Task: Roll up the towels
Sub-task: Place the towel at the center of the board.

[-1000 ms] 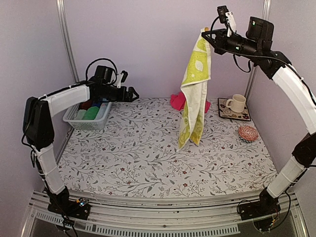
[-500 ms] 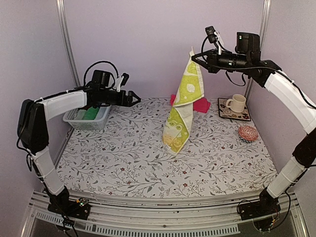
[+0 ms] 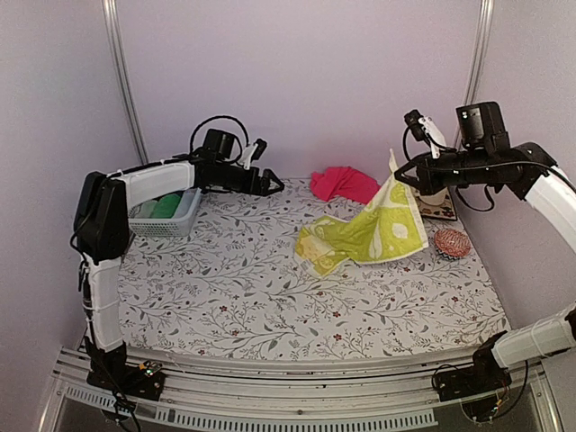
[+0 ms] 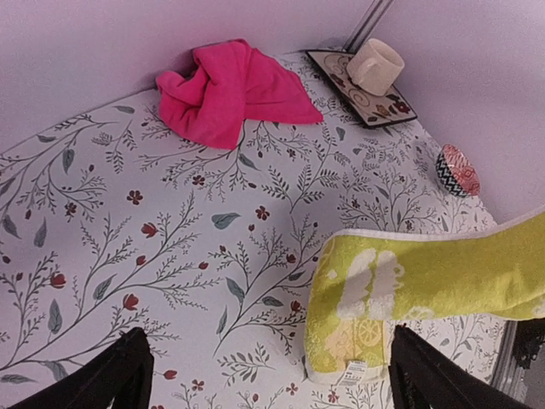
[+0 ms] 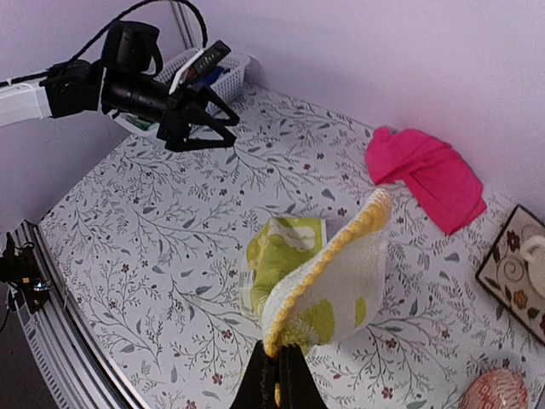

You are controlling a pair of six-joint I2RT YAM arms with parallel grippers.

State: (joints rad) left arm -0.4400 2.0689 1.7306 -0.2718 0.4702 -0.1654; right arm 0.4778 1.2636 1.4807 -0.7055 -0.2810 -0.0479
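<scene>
Mug (image 4: pixel 375 64) and patterned bowl (image 4: pixel 458 170) sit near lime towel (image 4: pixel 426 277).

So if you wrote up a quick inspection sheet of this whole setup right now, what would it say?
Surface: table with a floral cover, lying flat.
Job's things: lime-yellow towel lifted by one corner, other end on the table; pink towel crumpled at the back, unrolled.
Clutter: basket with cloth rolls; mug on a coaster; patterned bowl.
Grippers: left gripper open, empty; right gripper shut on the lime-yellow towel's corner.
Cables: black cable looped over the left wrist.
Surroundings: lilac walls, metal posts.
</scene>
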